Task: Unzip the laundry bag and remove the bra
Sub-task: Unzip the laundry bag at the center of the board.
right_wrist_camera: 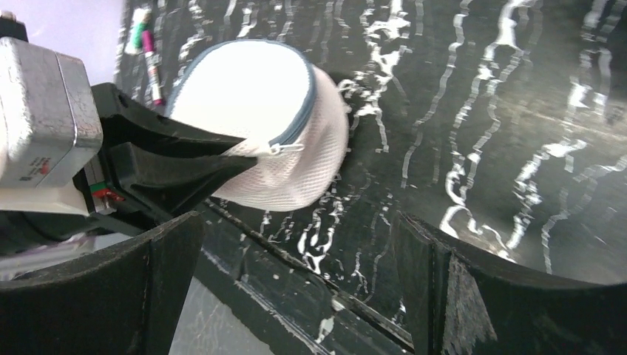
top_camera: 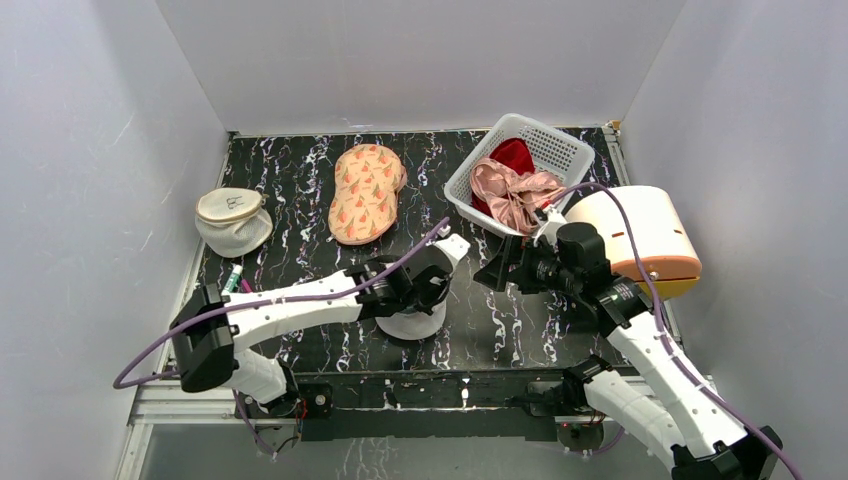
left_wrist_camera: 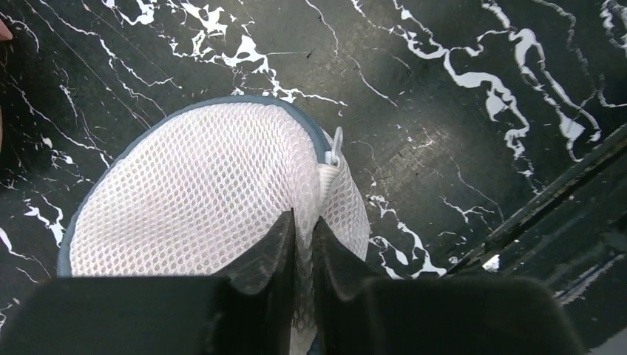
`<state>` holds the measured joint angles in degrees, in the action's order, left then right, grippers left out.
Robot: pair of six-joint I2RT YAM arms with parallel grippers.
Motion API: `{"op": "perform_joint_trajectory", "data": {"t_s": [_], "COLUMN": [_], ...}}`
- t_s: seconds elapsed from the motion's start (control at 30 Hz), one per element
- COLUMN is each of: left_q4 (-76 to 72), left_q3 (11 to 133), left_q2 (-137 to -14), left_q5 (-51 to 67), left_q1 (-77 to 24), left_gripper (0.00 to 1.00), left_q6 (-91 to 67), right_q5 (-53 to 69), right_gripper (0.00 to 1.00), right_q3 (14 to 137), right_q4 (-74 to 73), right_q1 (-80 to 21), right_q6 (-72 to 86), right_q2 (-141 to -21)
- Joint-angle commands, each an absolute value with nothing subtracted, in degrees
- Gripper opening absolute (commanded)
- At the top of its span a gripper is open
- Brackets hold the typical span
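Note:
The laundry bag (top_camera: 410, 322), a round white mesh pouch with a grey zip around its rim, lies on the black marbled table near the front edge. My left gripper (top_camera: 424, 292) stands over it, shut on a pinch of its mesh (left_wrist_camera: 303, 218). In the left wrist view the bag (left_wrist_camera: 200, 192) fills the middle and its zip pull (left_wrist_camera: 336, 144) lies at the rim, just beyond the fingers. My right gripper (top_camera: 495, 272) is open and empty, just right of the bag; its view shows the bag (right_wrist_camera: 259, 111), the zip pull (right_wrist_camera: 288, 148) and its own jaws (right_wrist_camera: 299, 222) wide apart. The bra is not in view.
A similar mesh pouch with a cream top (top_camera: 232, 220) sits at the far left, a peach patterned pouch (top_camera: 367, 192) behind the middle. A white basket (top_camera: 560, 140) holds a pink satin garment (top_camera: 510, 195) and red cloth (top_camera: 513, 155). A cream rounded object (top_camera: 645, 240) stands at the right. Markers (top_camera: 235, 278) lie at the left.

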<state>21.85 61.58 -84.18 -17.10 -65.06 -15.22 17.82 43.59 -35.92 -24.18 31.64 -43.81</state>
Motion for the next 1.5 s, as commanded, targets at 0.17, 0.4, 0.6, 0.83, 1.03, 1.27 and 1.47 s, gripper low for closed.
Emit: {"op": "perform_joint_trajectory", "data": {"t_s": [0.17,0.4,0.6,0.83,1.03,1.27,1.47], "left_q4": [11.93,2.89,0.99,0.75,1.82,2.67,2.9], "left_q3": [54.47,47.91,45.68,46.06,46.84,47.06,47.36], "left_q2": [-72.94,-65.4,-61.75,-62.2,-63.0,-62.68,-62.92], "left_q5": [-11.7,-3.68,-1.88,-1.97,-2.88,-3.25,-2.97], "left_q1": [-65.31,-65.25,-65.34,-65.3,-65.3,-65.24,-65.25], "left_gripper": [0.0,0.0,0.0,0.0,0.0,0.0,0.0], "left_q6": [-14.21,-8.18,-6.22,-5.93,-5.89,-5.68,-5.36], "right_q5": [36.29,44.6,48.19,53.3,52.9,52.34,51.81], "right_gripper": [0.85,0.63,0.52,0.41,0.45,0.42,0.48], "right_q3": [38.83,37.22,34.1,31.46,31.26,32.16,32.3], "right_q4": [-15.81,-7.39,-1.64,5.78,3.79,-0.31,-3.0], "right_q1": [-24.01,-24.0,-24.03,-24.03,-24.08,-24.04,-24.06], "right_q6": [32.42,30.18,30.15,33.27,32.57,31.63,30.65], "right_q2": [-46.43,-50.07,-52.19,-53.81,-52.9,-50.84,-49.03]}}
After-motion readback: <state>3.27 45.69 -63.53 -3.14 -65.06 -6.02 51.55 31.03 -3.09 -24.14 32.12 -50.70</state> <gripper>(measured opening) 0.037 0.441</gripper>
